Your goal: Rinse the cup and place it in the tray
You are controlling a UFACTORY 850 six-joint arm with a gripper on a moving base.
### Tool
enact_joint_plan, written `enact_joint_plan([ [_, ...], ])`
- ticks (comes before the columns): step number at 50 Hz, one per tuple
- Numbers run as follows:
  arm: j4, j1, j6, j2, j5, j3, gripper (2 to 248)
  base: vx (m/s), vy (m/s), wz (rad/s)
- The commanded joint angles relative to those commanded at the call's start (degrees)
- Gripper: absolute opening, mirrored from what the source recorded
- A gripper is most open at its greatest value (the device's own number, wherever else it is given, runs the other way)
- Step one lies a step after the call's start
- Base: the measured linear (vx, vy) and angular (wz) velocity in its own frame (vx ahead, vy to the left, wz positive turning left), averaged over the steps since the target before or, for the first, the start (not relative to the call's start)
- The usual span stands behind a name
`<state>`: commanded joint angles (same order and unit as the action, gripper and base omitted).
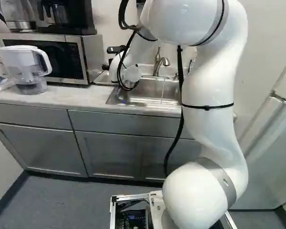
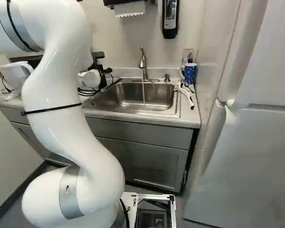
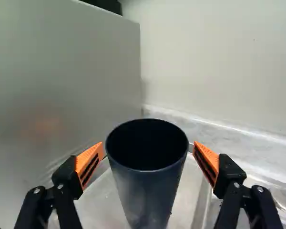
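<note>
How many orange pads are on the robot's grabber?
2. The first pad is beside the dark cup, on the grey panel's side. The second pad is across the cup, on the pale wall's side. None seems hidden.

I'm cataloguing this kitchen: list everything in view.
Tapered cup: one, dark, inside open gripper
Smooth counter: one, pale, atop cabinets
Metal sink: one, silver, in counter
Curved faucet: one, silver, behind sink, running
Panelled cabinets: several, grey, below counter
Boxy microwave: one, silver, on counter
Boxy appliance: one, black, on microwave
Plastic pitcher: one, white, beside microwave
Dotted mug: one, blue, beside sink
Tall refrigerator: one, white, beside counter
Wall dispensers: two, black, above counter
Jointed arm: one, white, before counter
Two-finger gripper: one, black, around cup
</note>
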<state>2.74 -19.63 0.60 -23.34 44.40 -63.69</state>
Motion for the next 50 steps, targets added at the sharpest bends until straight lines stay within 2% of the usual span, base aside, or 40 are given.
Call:
enact_joint_plan([
  [50, 0.00, 0.00, 0.00, 3.67, -7.45, -1.88, 247, 0.000, 0.000, 0.000],
])
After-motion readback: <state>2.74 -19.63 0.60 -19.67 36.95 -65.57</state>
